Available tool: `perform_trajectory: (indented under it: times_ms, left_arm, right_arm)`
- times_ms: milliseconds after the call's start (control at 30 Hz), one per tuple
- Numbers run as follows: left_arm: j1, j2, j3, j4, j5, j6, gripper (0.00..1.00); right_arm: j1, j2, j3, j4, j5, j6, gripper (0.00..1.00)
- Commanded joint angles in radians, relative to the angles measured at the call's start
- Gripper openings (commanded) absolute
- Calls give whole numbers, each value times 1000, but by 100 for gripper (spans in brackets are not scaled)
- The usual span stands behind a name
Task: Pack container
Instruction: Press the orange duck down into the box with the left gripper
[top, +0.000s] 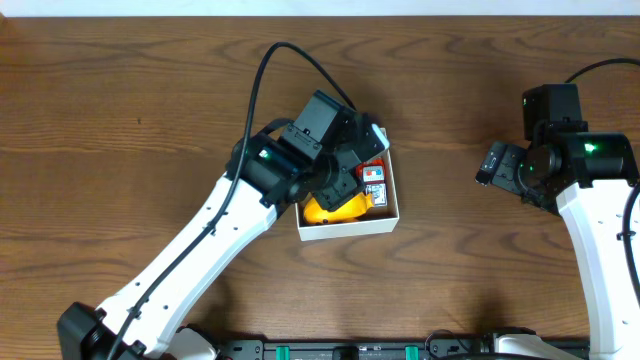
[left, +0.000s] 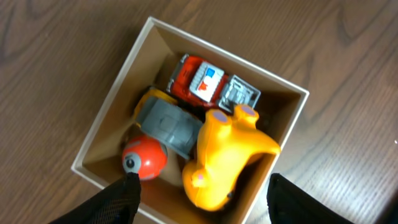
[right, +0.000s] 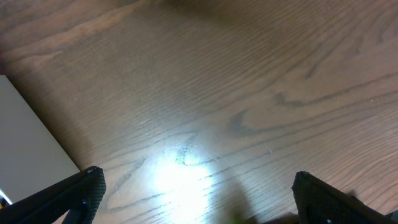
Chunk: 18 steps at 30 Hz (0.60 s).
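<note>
The container (top: 393, 213) is a small square box with white walls and a brown inside, at the table's middle. In the left wrist view its rim (left: 106, 118) frames several toys: a yellow duck-like toy (left: 227, 152), a red and white car (left: 202, 81), a grey and yellow piece (left: 165, 123) and an orange ball with an eye (left: 144, 158). My left gripper (left: 202, 196) is open and empty, hovering high above the box. My right gripper (right: 196, 196) is open and empty over bare wood, to the right of the box (right: 25, 137).
The dark wooden table (top: 120, 120) stretches all round the box. The left arm (top: 210, 240) crosses from the front edge to the box. The right arm (top: 590, 200) stands at the right side. A black rail (top: 350, 348) runs along the front edge.
</note>
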Motion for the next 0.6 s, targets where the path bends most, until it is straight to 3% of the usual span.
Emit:
perform_trajectory:
  times_ms: [0, 167, 367, 567]
  left_arm:
    - [1, 52, 13, 5, -1, 6, 63]
    - [1, 161, 1, -1, -1, 6, 43]
    - [1, 301, 1, -3, -1, -3, 41]
    - [0, 396, -3, -4, 0, -95, 36]
  right_arm:
    - [-8, 3, -5, -1, 11, -11, 99]
    - [-8, 3, -5, -1, 12, -12, 99]
    - [-8, 3, -5, -3, 12, -12, 99]
    - [-8, 3, -5, -2, 12, -12, 99]
